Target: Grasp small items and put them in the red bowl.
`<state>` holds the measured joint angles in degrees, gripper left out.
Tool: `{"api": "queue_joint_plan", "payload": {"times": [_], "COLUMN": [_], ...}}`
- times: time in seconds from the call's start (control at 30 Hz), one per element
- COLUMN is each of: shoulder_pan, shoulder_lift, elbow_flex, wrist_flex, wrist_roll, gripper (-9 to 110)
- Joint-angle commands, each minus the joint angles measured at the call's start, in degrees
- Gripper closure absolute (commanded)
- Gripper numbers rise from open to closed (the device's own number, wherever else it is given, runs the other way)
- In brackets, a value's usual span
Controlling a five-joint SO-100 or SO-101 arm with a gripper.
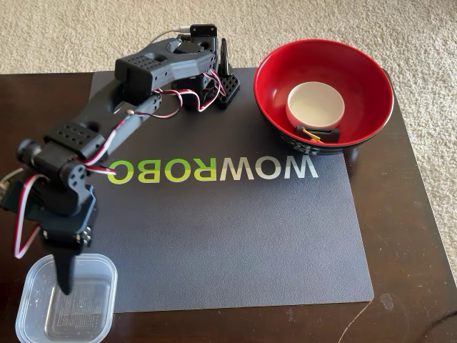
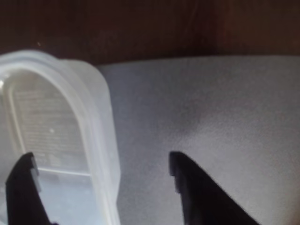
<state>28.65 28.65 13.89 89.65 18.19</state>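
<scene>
The clear square plastic container (image 1: 80, 313) sits at the mat's near left corner. My gripper (image 1: 66, 280) hangs open over it, pointing down. In the wrist view the gripper (image 2: 100, 161) straddles the container (image 2: 51, 112): one finger is inside it, the other finger (image 2: 192, 192) is outside over the mat, and the wall runs between them. The red bowl (image 1: 360, 68) stands at the far right. Inside it lie the small white round dish (image 1: 315, 104), the black bone-shaped piece (image 1: 325, 135) and a glimpse of yellow paper clips (image 1: 309, 132).
A dark grey mat (image 1: 235, 236) lettered WOWROBO covers a dark wooden table (image 1: 410, 236). The arm's base (image 1: 207, 68) stands at the mat's far edge, left of the bowl. Beige carpet lies beyond the table's edges.
</scene>
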Motion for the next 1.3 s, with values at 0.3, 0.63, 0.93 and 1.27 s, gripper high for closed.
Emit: {"api": "queue_joint_plan", "payload": {"times": [0.3,0.63,0.93,1.27], "shoulder_pan": [0.44,-7.82,-45.44,-79.89], "shoulder_lift": [-2.2,19.07,43.95,66.71], "elbow_flex": [-2.99,4.48,28.56,53.26], "wrist_flex": [7.82,8.26,8.26,8.26], "wrist_roll": [-2.29,-0.35,15.64,27.77], "gripper": [101,101,101,101]}}
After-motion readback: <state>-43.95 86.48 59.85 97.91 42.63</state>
